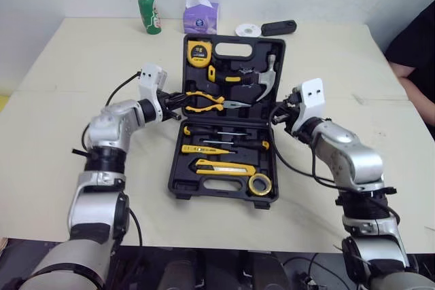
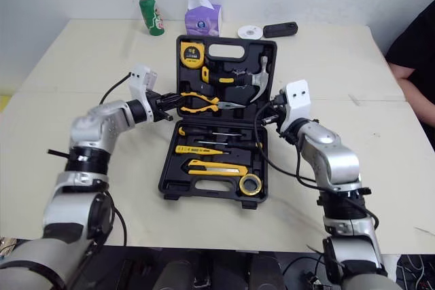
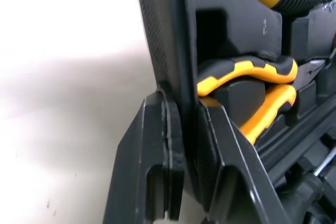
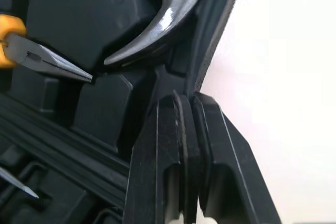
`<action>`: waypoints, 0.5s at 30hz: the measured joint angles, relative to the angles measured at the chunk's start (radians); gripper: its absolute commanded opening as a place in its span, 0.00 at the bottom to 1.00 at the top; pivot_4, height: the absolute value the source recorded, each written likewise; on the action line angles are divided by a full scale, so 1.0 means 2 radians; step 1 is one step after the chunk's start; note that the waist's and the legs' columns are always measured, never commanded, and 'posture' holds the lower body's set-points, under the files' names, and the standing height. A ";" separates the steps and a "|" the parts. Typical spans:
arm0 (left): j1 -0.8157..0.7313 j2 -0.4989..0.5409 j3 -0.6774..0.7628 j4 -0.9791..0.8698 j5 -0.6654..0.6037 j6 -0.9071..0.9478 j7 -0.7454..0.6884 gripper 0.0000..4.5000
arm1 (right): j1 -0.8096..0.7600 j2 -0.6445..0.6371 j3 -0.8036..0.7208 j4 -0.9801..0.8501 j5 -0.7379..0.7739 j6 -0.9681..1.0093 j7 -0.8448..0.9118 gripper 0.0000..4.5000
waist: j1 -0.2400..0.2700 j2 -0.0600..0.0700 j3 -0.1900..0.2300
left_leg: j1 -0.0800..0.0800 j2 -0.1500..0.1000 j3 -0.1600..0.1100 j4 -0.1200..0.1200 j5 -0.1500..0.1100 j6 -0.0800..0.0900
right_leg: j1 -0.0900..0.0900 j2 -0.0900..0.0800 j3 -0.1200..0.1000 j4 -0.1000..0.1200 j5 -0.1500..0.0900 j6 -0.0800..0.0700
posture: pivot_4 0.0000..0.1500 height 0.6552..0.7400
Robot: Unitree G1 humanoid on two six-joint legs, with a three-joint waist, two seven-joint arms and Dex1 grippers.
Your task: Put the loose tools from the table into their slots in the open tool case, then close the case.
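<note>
Black plastic tool case (image 1: 217,193) open at bench (image 1: 68,66) centre. Left tool (image 1: 178,100) pinches lid's 9 o'clock wall, right tool (image 1: 277,115) the 3 o'clock wall; fingertips partly hidden. Person's dark sleeve (image 1: 414,45) cut off, 3 o'clock.

Silver-grey shells over black joints cover the left arm (image 1: 109,134) and right arm (image 1: 346,157). White boxes (image 1: 312,93) top both wrists, black cables (image 1: 119,89) trail alongside, and the left claw (image 1: 178,100) and right claw (image 1: 277,115) are black.
</note>
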State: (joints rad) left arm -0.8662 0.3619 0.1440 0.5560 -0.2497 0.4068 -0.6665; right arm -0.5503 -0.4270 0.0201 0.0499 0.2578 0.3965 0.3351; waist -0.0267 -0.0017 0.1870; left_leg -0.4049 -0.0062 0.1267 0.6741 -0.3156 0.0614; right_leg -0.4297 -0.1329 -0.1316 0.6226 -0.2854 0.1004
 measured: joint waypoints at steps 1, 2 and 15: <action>0.011 0.000 0.000 -0.005 0.000 -0.022 -0.006 0.03 | 0.009 -0.005 0.009 0.013 -0.017 -0.048 0.005 0.00 | 0.000 0.000 0.000 | 0.000 0.000 0.000 0.000 0.000 0.000 | 0.000 0.000 0.000 0.000 0.000 0.000 | 1.00 1.00; 0.020 0.000 -0.001 -0.007 0.000 -0.047 -0.014 0.03 | 0.018 -0.012 0.021 0.035 -0.041 -0.115 0.008 0.00 | 0.000 0.000 0.000 | 0.000 0.000 0.000 0.000 0.000 0.000 | 0.000 0.000 0.000 0.000 0.000 0.000 | 1.00 1.00; 0.097 -0.003 -0.008 0.023 0.046 -0.354 0.003 0.03 | 0.043 -0.043 0.077 0.216 -0.242 -0.516 -0.115 0.00 | -0.002 0.000 0.000 | 0.001 0.001 -0.001 0.003 0.000 0.000 | 0.001 0.000 0.000 0.002 0.000 0.000 | 1.00 1.00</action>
State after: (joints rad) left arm -0.6719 0.3568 0.1274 0.6017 -0.1569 -0.3014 -0.6610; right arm -0.4637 -0.5132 0.1743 0.4827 -0.2253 -0.6363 0.1056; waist -0.0306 -0.0018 0.1870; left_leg -0.4036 -0.0043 0.1251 0.6803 -0.3155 0.0619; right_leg -0.4269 -0.1335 -0.1316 0.6262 -0.2853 0.1001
